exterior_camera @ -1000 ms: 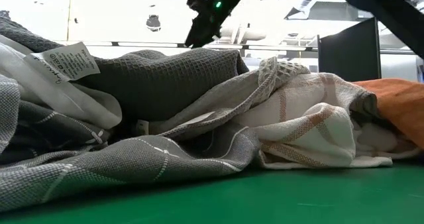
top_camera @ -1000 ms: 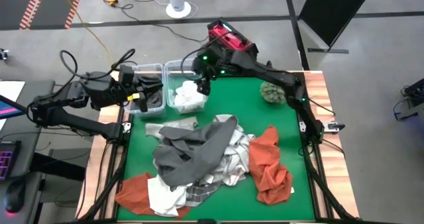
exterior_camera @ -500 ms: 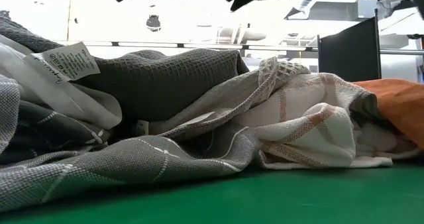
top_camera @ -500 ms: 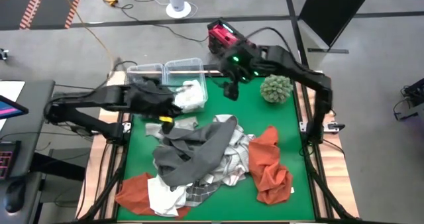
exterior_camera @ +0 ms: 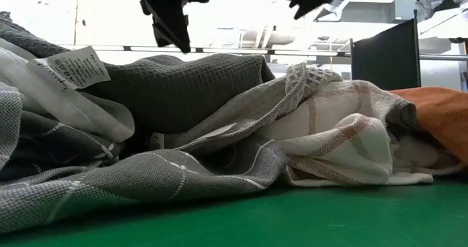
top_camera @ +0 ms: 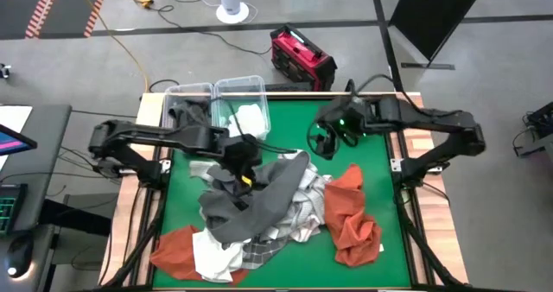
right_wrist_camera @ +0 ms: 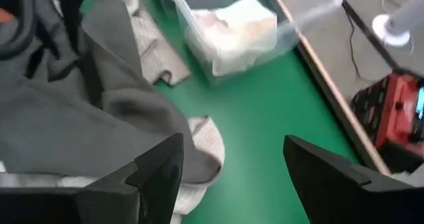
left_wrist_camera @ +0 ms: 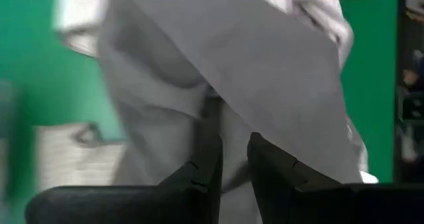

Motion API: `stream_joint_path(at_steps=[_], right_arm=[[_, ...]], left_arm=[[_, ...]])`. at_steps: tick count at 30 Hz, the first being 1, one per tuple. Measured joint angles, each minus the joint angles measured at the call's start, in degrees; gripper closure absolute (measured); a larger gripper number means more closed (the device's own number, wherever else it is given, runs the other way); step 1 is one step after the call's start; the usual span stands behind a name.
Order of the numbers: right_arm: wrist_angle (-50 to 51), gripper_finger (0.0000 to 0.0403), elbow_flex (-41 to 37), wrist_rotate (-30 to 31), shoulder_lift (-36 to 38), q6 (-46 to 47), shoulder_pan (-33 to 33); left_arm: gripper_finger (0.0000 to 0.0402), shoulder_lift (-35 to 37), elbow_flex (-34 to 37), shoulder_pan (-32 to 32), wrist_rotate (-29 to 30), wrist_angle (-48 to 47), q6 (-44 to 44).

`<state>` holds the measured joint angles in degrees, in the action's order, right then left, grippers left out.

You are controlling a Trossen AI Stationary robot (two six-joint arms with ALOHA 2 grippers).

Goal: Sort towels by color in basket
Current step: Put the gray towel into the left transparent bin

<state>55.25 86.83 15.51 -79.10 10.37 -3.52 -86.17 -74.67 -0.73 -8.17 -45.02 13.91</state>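
A heap of towels lies in the middle of the green mat: dark grey [top_camera: 251,201] on top, rust-orange [top_camera: 350,214] at the right and near left, white [top_camera: 216,259], and checked [top_camera: 298,214]. Two clear bins stand at the far left. One [top_camera: 190,106] holds a dark towel, the other [top_camera: 244,111] a white towel [right_wrist_camera: 232,28]. My left gripper [top_camera: 244,167] hangs just above the dark grey towel [left_wrist_camera: 252,71], pointing down at it; a narrow gap shows between its fingers and nothing is in it. My right gripper [top_camera: 321,143] is partly open and empty over the mat, right of the bins.
A red box [top_camera: 302,57] sits on the floor beyond the far edge. Wooden rails [top_camera: 415,119] run along the table's sides. Bare green mat [right_wrist_camera: 265,111] lies between the bins and the heap, and along the near edge [exterior_camera: 292,218].
My left gripper has swung from the bins toward the table's middle, come down and tipped nose-down over the heap. My right gripper has drawn back from over the white-towel bin toward the right edge. The towels have not moved.
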Motion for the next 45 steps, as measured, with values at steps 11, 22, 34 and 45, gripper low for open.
stream_joint_path(at_steps=[11,22,34,45], right_arm=[[-3.0,0.0117,-13.3,5.5,8.1,12.3,7.8],[3.6,0.0117,-13.2,7.6,10.6,13.9,10.3],[7.5,0.0117,-13.2,14.7,16.3,15.3,11.7],[7.1,0.0117,-13.2,14.7,15.2,14.8,11.6]], left_arm=[[0.0338,-9.6,0.0,-2.0,-14.4,5.1,0.8],[0.0348,-14.3,0.0,-4.5,-18.2,9.9,1.9],[0.0401,-11.4,0.0,-6.4,-11.2,9.6,1.5],[0.0327,-4.0,-0.7,-6.2,-0.6,7.2,4.5]])
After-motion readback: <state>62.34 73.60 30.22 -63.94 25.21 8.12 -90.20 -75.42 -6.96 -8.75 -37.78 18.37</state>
